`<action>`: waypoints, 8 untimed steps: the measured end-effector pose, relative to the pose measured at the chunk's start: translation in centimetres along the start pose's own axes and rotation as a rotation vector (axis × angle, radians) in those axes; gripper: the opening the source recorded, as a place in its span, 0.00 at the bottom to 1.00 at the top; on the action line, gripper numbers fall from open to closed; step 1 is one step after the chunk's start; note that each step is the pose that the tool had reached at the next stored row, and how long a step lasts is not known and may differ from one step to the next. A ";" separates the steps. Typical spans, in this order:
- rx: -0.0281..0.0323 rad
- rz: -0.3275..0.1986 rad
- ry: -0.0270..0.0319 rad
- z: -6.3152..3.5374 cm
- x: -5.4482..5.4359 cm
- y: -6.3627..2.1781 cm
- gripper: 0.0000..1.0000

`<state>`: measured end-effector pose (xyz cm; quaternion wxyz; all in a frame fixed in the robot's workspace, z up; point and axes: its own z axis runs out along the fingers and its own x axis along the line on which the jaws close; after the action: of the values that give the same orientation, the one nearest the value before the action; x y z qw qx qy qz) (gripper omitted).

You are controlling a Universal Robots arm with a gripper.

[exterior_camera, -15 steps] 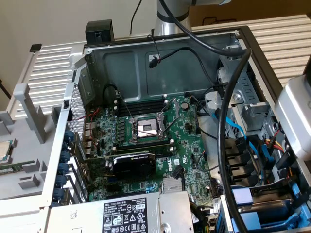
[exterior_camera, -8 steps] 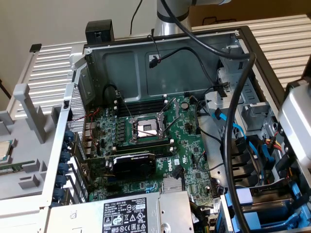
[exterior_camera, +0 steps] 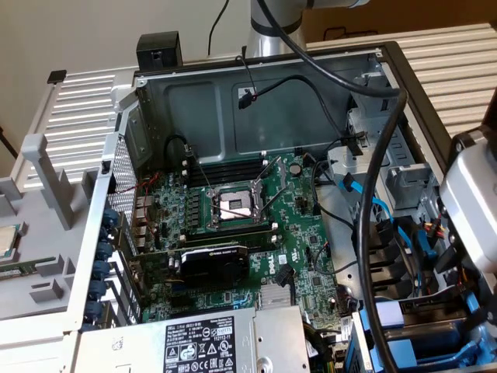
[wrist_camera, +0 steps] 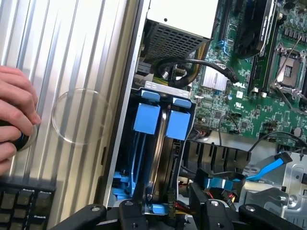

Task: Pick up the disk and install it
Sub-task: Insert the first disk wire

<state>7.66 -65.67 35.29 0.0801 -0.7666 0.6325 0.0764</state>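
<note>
The disk (wrist_camera: 162,160) stands on edge in the drive bay at the case's corner, its silver-grey side framed by bright blue rails and two blue tabs (wrist_camera: 146,117). My gripper (wrist_camera: 170,215) hangs right over its near end. The black fingers (wrist_camera: 130,213) stand on either side of the disk, and a gap shows beside it, so the gripper is open and holds nothing. In the exterior view the arm's grey wrist (exterior_camera: 472,203) leans over the same bay (exterior_camera: 423,334) at the view's lower right.
The open computer case holds the motherboard (exterior_camera: 233,225) with its empty processor socket. The power supply box (exterior_camera: 202,342) sits next to the bay, and black cables (exterior_camera: 373,194) loop over it. A person's hand (wrist_camera: 14,115) rests on the ribbed metal surface beside a keyboard (wrist_camera: 24,203).
</note>
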 end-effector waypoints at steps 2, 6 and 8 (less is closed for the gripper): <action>-0.0029 -0.001 -0.0017 0.05 -0.1 -0.01 0.49; -0.0060 -0.002 -0.0055 0.13 -0.1 -0.02 0.49; -0.0085 -0.001 -0.0077 0.17 -0.1 -0.12 0.47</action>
<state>7.76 -65.56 35.14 0.0793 -0.7671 0.6313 0.0820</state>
